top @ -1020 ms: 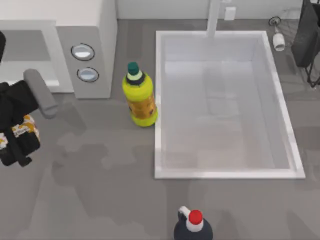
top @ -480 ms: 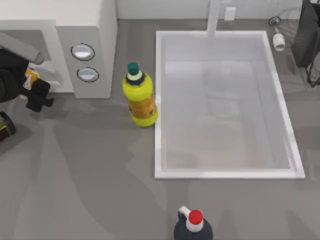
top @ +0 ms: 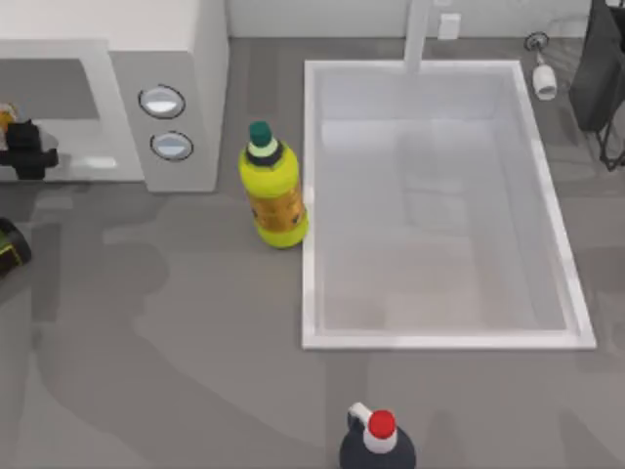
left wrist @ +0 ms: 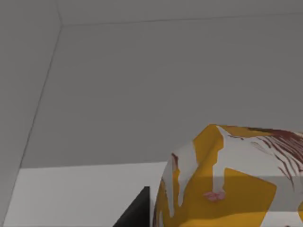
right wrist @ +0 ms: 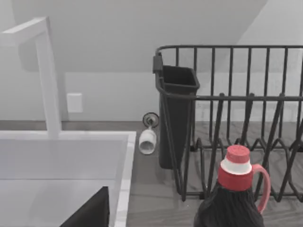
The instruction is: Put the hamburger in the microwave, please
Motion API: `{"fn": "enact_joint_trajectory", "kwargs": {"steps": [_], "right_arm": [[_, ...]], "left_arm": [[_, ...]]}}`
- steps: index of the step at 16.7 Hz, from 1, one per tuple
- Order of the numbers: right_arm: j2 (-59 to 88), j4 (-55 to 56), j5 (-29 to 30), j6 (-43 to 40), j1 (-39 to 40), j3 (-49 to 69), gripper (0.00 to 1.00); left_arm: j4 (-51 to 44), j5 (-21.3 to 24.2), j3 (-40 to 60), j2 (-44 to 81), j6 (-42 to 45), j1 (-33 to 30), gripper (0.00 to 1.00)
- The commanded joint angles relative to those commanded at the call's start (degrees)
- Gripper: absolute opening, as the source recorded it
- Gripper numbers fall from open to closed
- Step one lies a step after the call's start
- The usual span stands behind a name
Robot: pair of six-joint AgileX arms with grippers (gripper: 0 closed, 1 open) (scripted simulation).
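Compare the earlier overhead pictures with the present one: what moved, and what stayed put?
The left tool carried the white-wrapped, orange-patched hamburger from the table's left edge up into the white-grey boxy microwave cavity, still gripping it. The yellow green-capped bottle, white sink basin and dark red-capped jug stayed put.

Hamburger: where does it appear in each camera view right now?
Top view: hamburger at the far left edge, at the microwave cavity's mouth, by the left gripper.
Left wrist view: hamburger large in the foreground.
Right wrist view: not in it.
Shared landmark: the microwave's grey cavity.
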Motion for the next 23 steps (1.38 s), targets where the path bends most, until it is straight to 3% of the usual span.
{"fn": "enact_joint_trajectory", "kwargs": {"steps": [11, 23], "right_arm": [[0.0, 0.0, 0.0, 0.0, 0.0, 0.0, 1.0], [0.0, 0.0, 0.0, 0.0, 0.0, 0.0, 1.0]], "left_arm": [[1.57, 0.46, 3.89, 3.12, -2.47, 0.3, 0.0], [-13.65, -2.47, 40.83, 22.96, -4.01, -2.62, 0.0]]}}
